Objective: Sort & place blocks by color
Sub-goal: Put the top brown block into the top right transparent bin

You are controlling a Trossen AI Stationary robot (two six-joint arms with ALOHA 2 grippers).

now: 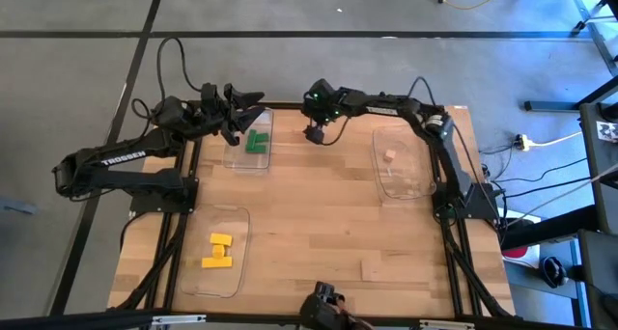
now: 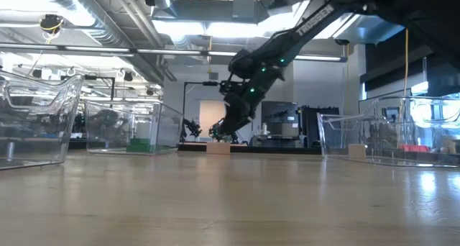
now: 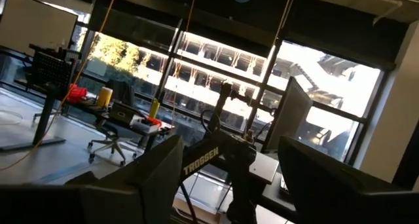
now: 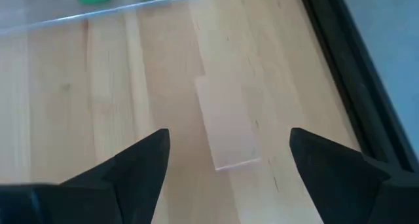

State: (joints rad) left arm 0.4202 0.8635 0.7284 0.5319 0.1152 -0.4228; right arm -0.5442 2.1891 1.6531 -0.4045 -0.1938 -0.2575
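Observation:
A pale tan wooden block (image 4: 226, 129) lies flat on the table near its far edge, also seen in the low view (image 2: 218, 148). My right gripper (image 4: 229, 152) hangs open just above it, slanting down, one finger on either side, touching nothing; the high view shows this gripper (image 1: 316, 134) at the far middle. Green blocks (image 1: 256, 142) lie in a clear tray (image 1: 241, 162) at the far left. Above that tray my left gripper (image 1: 246, 106) is raised and open, pointing up into the room (image 3: 229, 185). Yellow blocks (image 1: 218, 253) lie in a near-left tray (image 1: 217, 284).
A clear tray (image 1: 410, 180) at the far right holds a tan cube (image 1: 389, 156). Another tan block (image 1: 372, 269) lies on the bare wood near the front edge. The table's middle is bare wood. A dark frame runs along the table's far edge (image 4: 340, 67).

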